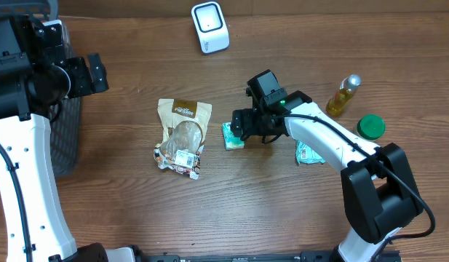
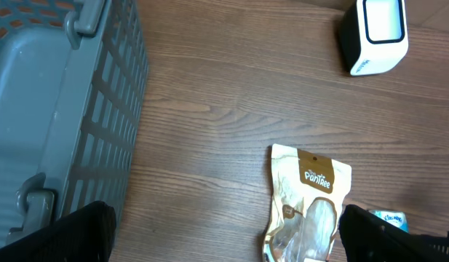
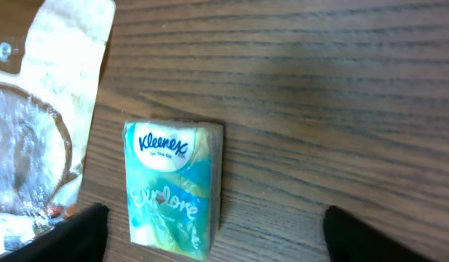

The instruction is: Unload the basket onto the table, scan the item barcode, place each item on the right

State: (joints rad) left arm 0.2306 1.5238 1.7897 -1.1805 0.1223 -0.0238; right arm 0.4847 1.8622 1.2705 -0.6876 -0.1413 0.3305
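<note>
A white barcode scanner (image 1: 209, 27) stands at the back of the table, also in the left wrist view (image 2: 375, 33). A teal Kleenex tissue pack (image 3: 173, 189) lies flat on the wood. My right gripper (image 3: 224, 241) hovers over it, open, with the pack nearer the left fingertip (image 3: 78, 234) and not gripped. From overhead the right gripper (image 1: 244, 124) covers part of the pack (image 1: 231, 140). My left gripper (image 2: 228, 244) is open and empty, up at the far left (image 1: 93, 73) beside the basket.
A gold bread bag (image 1: 183, 136) lies left of the pack. A second tissue pack (image 1: 309, 153) sits under the right arm. An oil bottle (image 1: 343, 96) and a green lid (image 1: 370, 126) stand at the right. A grey basket (image 2: 57, 109) fills the left edge.
</note>
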